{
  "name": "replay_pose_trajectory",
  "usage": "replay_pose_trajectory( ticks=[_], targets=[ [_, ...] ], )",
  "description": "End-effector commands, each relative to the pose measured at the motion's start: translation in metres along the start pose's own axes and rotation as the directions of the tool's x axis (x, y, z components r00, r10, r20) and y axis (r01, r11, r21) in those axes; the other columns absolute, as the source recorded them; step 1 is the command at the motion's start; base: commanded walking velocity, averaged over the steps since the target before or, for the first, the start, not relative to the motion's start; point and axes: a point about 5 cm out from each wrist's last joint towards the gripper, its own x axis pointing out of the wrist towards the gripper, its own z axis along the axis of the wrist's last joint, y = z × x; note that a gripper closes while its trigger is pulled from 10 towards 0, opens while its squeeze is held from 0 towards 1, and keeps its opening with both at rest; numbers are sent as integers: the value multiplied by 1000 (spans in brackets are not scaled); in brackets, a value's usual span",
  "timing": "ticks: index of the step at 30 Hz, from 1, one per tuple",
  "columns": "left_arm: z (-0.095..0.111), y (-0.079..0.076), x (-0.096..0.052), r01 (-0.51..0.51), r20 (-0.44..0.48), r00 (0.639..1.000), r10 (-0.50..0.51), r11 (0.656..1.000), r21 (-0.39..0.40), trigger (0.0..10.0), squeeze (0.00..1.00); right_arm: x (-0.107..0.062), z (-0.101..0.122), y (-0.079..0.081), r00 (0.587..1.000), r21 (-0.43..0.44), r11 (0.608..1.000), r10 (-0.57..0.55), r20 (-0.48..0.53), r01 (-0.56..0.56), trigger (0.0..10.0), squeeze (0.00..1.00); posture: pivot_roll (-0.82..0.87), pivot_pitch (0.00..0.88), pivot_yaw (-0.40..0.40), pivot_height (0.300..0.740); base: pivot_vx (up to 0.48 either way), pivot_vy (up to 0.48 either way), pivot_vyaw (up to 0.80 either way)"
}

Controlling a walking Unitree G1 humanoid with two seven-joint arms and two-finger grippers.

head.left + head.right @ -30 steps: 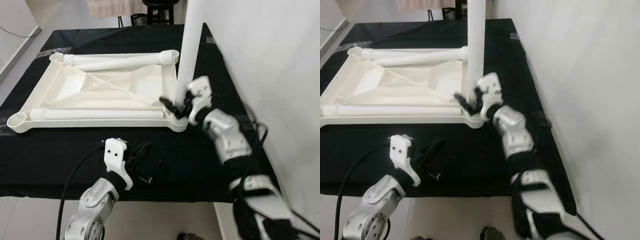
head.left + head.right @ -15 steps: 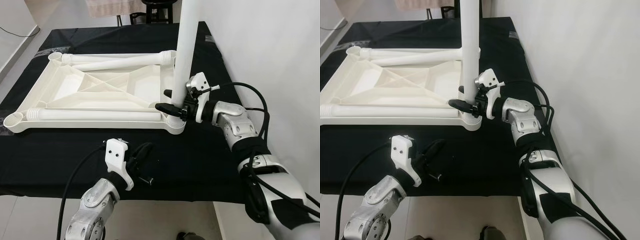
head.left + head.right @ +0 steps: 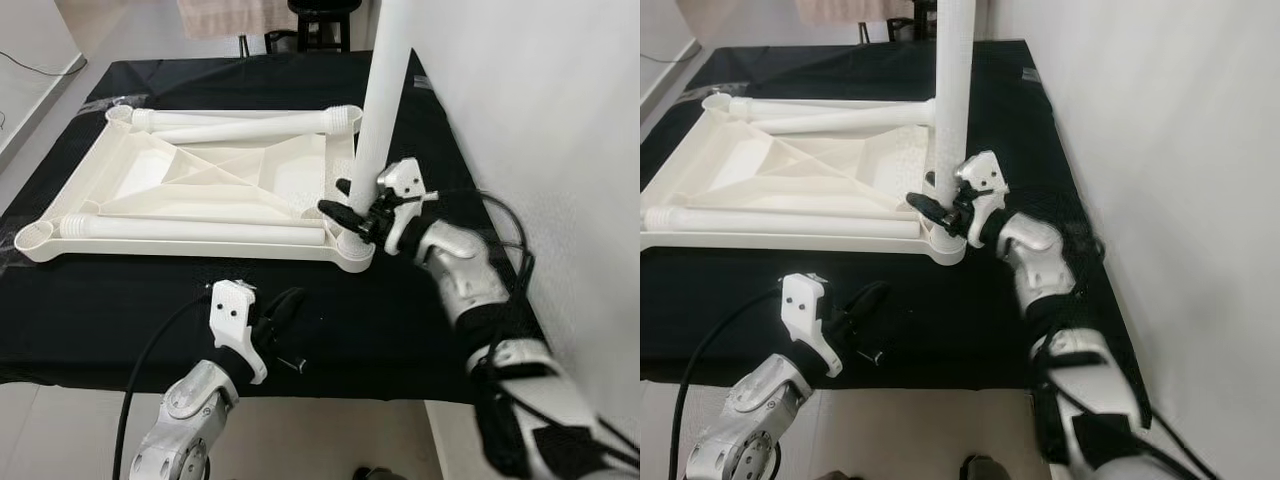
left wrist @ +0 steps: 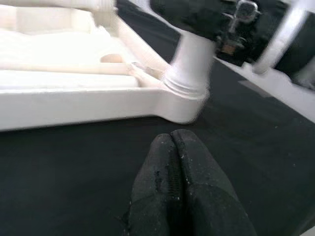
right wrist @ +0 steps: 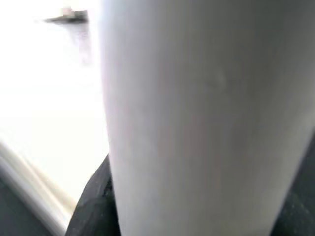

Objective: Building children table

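My right gripper [image 3: 352,208] pinches the upright leg [image 3: 381,110] at the tabletop's [image 3: 190,175] 4 o'clock socket; twisting crooked could jam its thread.

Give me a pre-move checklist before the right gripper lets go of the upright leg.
1. Right gripper around the upright leg just above the corner socket: ok.
2. Leg standing in the near right socket of the tabletop: ok; fully seated: cannot tell.
3. Leg vertical: ok, roughly.
4. Left gripper shut, apart from the tabletop, over the black cloth: ok.
5. Three other legs lying loose on the tabletop, not yet fitted: not ok.
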Motion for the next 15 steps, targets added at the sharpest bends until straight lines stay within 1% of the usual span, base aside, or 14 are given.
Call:
replay_pose_trajectory(
  ticks=[1, 3, 4, 5, 7, 8, 9, 10, 11, 12, 13, 14, 15],
  targets=[
    [-3, 2, -2, -4, -16, 1000, 4, 1000, -11, 10000, 0, -14, -31, 25, 981, -55, 994, -104, -166, 96, 0, 0, 36, 161, 10, 740, 0, 0, 0],
    [-3, 2, -2, -4, -16, 1000, 4, 1000, -11, 10000, 0, -14, -31, 25, 981, -55, 994, -104, -166, 96, 0, 0, 36, 161, 10, 740, 0, 0, 0],
    [-4, 2, -2, -4, -18, 1000, 4, 1000, -10, 10000, 0, -11, -30, 28, 979, -85, 990, -128, -157, 116, 0, 0, 40, 148, 5, 740, 0, 0, 0],
    [-5, 2, -1, -3, -20, 1000, 3, 1000, -10, 10000, 0, -3, -31, 24, 977, -88, 988, -138, -160, 125, 0, 0, 65, 141, -10, 740, 0, 0, 0],
    [-5, 2, -1, -3, -20, 1000, 3, 1000, -10, 10000, 0, -3, -31, 24, 977, -88, 988, -138, -160, 125, 0, 0, 65, 141, -10, 740, 0, 0, 0],
    [-5, 3, -1, -8, -20, 1000, 8, 1000, -5, 10000, 0, 3, -32, 20, 973, -83, 986, -155, -171, 143, 0, 0, 61, 137, 3, 740, 0, 0, 0],
    [-5, 3, -1, -8, -20, 1000, 8, 1000, -5, 10000, 0, 3, -32, 20, 973, -83, 986, -155, -171, 143, 0, 0, 61, 137, 3, 740, 0, 0, 0],
    [-5, 3, -1, -14, -19, 1000, 14, 1000, -2, 10000, 0, 8, -32, 18, 971, -80, 986, -160, -176, 148, 0, 0, 60, 137, 4, 740, 0, 0, 0],
    [-5, 4, -1, -17, -19, 1000, 17, 1000, 0, 10000, 0, 10, -31, 19, 972, -79, 987, -155, -179, 143, 549, 0, 58, 137, 5, 740, 0, 0, 0],
    [-5, 4, -1, -17, -19, 1000, 17, 1000, 0, 10000, 0, 10, -31, 19, 972, -79, 987, -155, -179, 143, 549, 0, 58, 137, 5, 740, 0, 0, 0],
    [-5, 4, -1, -18, -18, 1000, 18, 1000, 0, 10000, 0, 12, -31, 20, 972, -81, 987, -149, -184, 137, 3373, 0, 58, 137, 5, 740, 0, 0, 0],
    [-5, 4, -1, -17, -19, 1000, 17, 1000, -2, 10000, 0, 12, -28, 21, 977, -51, 991, -134, -168, 128, 10000, 0, 56, 140, 11, 740, 0, 0, 0],
    [-4, 4, -1, -14, -20, 1000, 14, 1000, -3, 10000, 0, 14, -22, 21, 985, -26, 995, -97, -142, 94, 10000, 1000, 55, 141, 13, 740, 0, 0, 0]
  ],
)
